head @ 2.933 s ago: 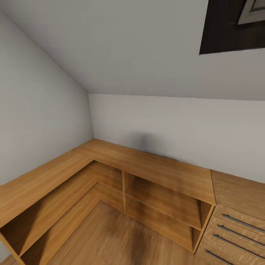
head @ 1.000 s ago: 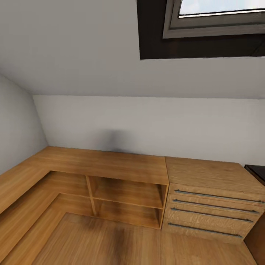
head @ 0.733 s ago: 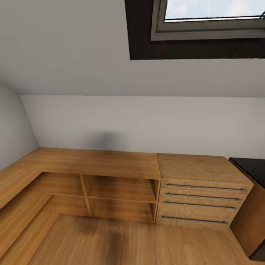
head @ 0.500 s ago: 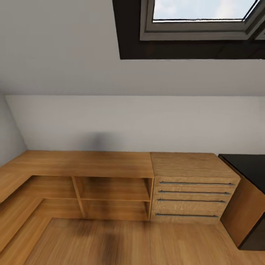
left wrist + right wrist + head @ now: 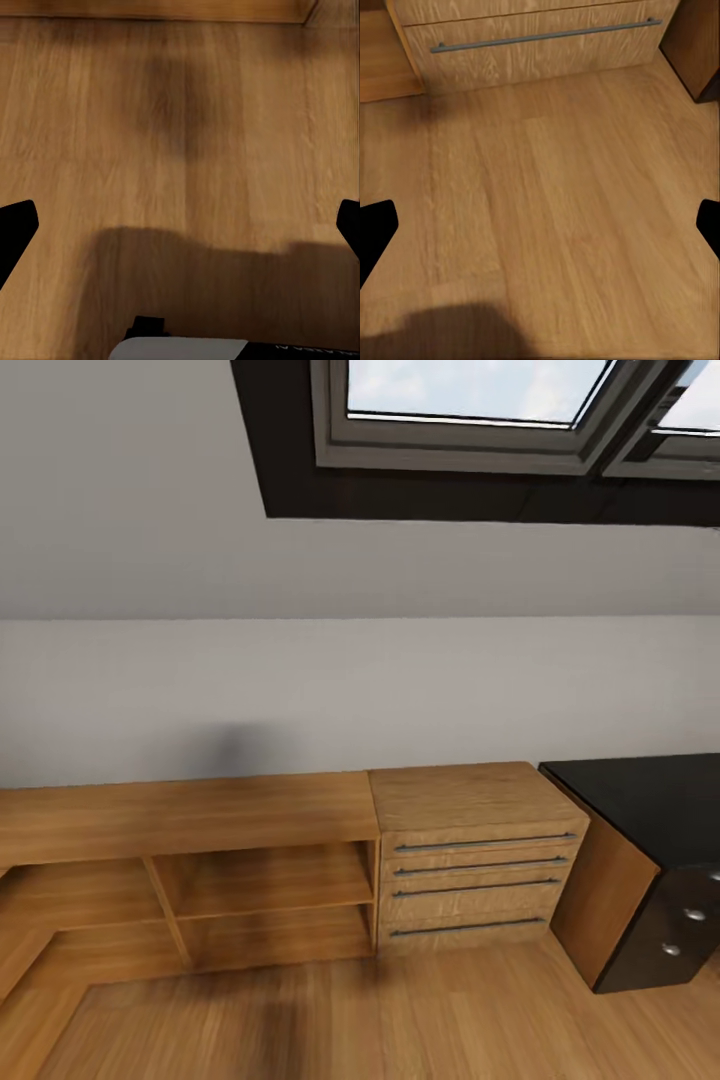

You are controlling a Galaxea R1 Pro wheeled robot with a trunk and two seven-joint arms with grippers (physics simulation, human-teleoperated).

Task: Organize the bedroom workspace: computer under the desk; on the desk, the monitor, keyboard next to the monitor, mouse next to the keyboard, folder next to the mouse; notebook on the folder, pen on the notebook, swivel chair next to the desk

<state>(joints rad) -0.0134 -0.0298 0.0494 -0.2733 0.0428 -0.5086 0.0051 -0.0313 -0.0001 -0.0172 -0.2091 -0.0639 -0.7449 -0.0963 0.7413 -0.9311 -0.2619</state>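
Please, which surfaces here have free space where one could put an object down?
The low shelf unit's top, bordered by the wall and the drawer chest, is bare. The drawer chest's top, between that shelf and the black desk, is bare too. Nothing looks crowded; the shelf compartments below are tighter.

The left gripper (image 5: 180, 225) and the right gripper (image 5: 540, 225) are each held pointing downward, with black fingertips (image 5: 16, 225) spread wide apart at the frame edges.

An attic room at home: skylight (image 5: 470, 400), wooden shelving (image 5: 190, 860), drawer chest (image 5: 475, 855).
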